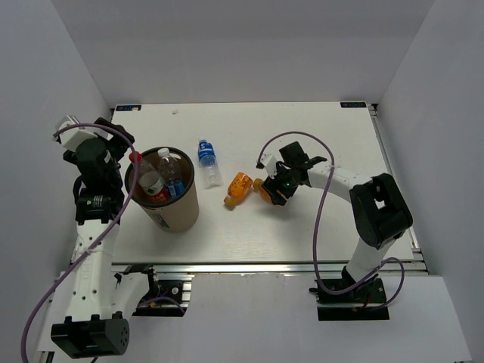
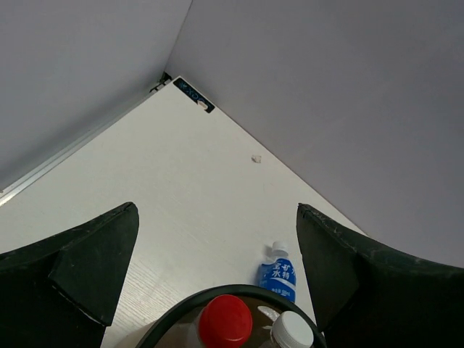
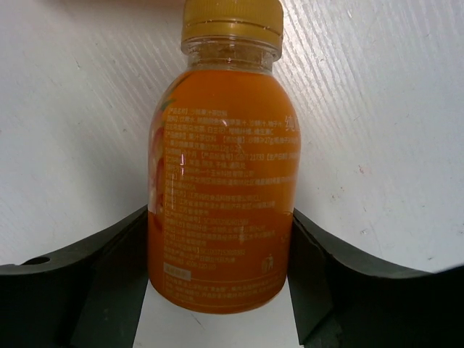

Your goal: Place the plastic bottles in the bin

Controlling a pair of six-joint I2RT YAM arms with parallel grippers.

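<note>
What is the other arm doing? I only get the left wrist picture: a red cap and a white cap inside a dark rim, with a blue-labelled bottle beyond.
Observer: The right gripper is closed on an orange bottle, with a finger against each side.
Operator: Are there more orange ones?
Observer: Yes, a second orange bottle lies on the table right beside the gripped one.
Operator: Does the white-capped one have a label?
Observer: Yes. The white-capped bottle in the bin has a blue label, like the blue-labelled bottle lying outside.
</note>
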